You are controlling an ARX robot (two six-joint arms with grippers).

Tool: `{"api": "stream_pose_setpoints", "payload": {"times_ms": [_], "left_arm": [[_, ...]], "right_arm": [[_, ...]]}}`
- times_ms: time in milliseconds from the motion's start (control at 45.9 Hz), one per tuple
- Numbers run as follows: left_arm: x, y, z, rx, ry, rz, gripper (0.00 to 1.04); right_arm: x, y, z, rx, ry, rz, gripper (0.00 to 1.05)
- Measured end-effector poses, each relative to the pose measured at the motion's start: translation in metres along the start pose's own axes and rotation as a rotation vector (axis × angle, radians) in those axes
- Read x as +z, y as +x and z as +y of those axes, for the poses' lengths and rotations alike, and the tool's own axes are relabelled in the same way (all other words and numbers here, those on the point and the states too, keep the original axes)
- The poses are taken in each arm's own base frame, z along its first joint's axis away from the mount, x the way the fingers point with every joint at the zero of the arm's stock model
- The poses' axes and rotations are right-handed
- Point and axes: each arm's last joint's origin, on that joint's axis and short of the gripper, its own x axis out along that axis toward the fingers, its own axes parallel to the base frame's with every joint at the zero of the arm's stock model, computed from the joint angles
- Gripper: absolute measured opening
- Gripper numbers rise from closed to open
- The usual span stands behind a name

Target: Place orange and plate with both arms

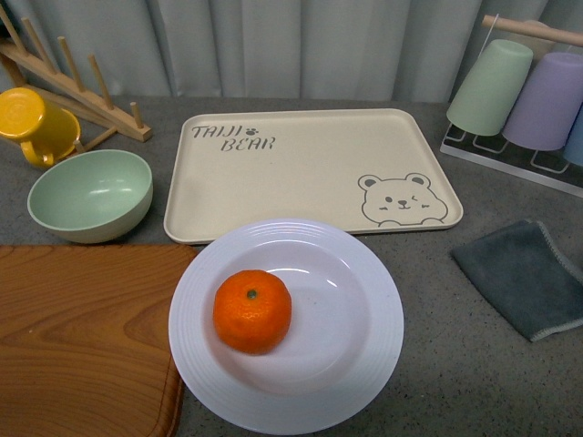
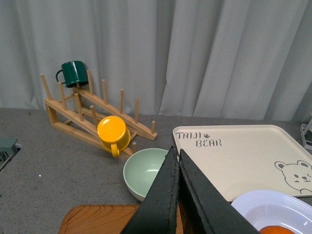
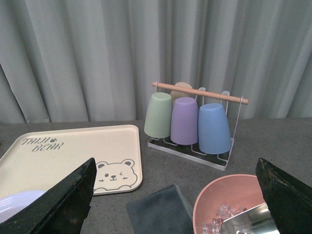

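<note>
From the front, the orange (image 1: pixel 252 310) sits inside the white plate (image 1: pixel 383 319), left of the plate's middle, with its green stem dot facing up. The plate rests on the grey table (image 1: pixel 455 391), its far rim overlapping the near edge of a beige bear tray (image 1: pixel 310 168) and its left rim overlapping a wooden board (image 1: pixel 82 346). A pale green bowl (image 1: pixel 89 194) stands far left of the plate, with a yellow mug (image 1: pixel 32 125) hanging on a wooden rack (image 1: pixel 82 86) behind it. A grey cloth (image 1: pixel 526 276) lies to the right, and a cup rack (image 1: pixel 524 96) holds upturned cups at the far right. In the left wrist view, the left gripper (image 2: pixel 177 152) hangs above the board's far edge with its jaws pressed together, holding nothing. Past them are the bowl, the yellow mug and a dark green mug (image 2: pixel 74 73) on the rack, and at the near right are the plate's rim and a sliver of the orange. In the right wrist view, the right gripper (image 3: pixel 175 163) has its jaws spread wide and empty. Between them lie the cloth, a corner of the tray and a pink bowl (image 3: pixel 214 195) holding clear cubes, with the green, purple and blue cups beyond.
</note>
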Motion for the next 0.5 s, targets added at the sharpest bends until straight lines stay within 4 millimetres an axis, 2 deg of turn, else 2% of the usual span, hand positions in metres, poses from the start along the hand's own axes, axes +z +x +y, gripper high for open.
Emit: {"api": "stream_pose_setpoints", "payload": {"times_ms": [131, 261, 501], "left_arm": [[0.0, -0.003, 0.0, 0.0, 0.0, 0.0, 0.04], [-0.003, -0.013, 0.0, -0.002, 0.0, 0.008, 0.04], [-0.003, -0.014, 0.0, -0.001, 0.0, 0.008, 0.04]], "right_arm": [[0.0, 0.0, 0.0, 0.0, 0.0, 0.0, 0.96], [0.0, 0.0, 0.0, 0.0, 0.0, 0.0, 0.96], [0.0, 0.0, 0.0, 0.0, 0.0, 0.0, 0.96]]}}
